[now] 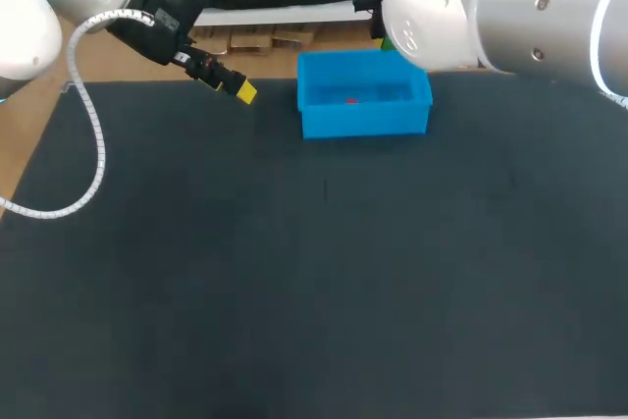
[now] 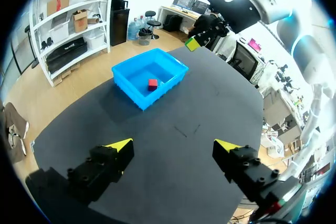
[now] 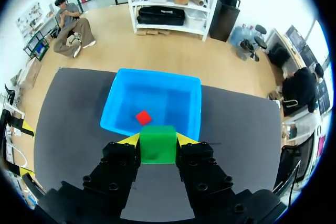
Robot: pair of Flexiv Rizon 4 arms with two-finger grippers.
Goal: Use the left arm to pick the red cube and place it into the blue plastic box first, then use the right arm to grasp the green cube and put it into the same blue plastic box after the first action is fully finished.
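- Head view: the red cube point(image 1: 351, 100) lies inside the blue box point(image 1: 365, 123), with my left end effector point(image 1: 245, 92) nearby.
- Left wrist view: it is open and empty.
- Right wrist view: my right end effector point(image 3: 157, 140) clamps the green cube point(image 3: 157, 149), seemingly short of the box wall. Released here, it could hit the box rim.

No readable text, label, number or sign in any view.
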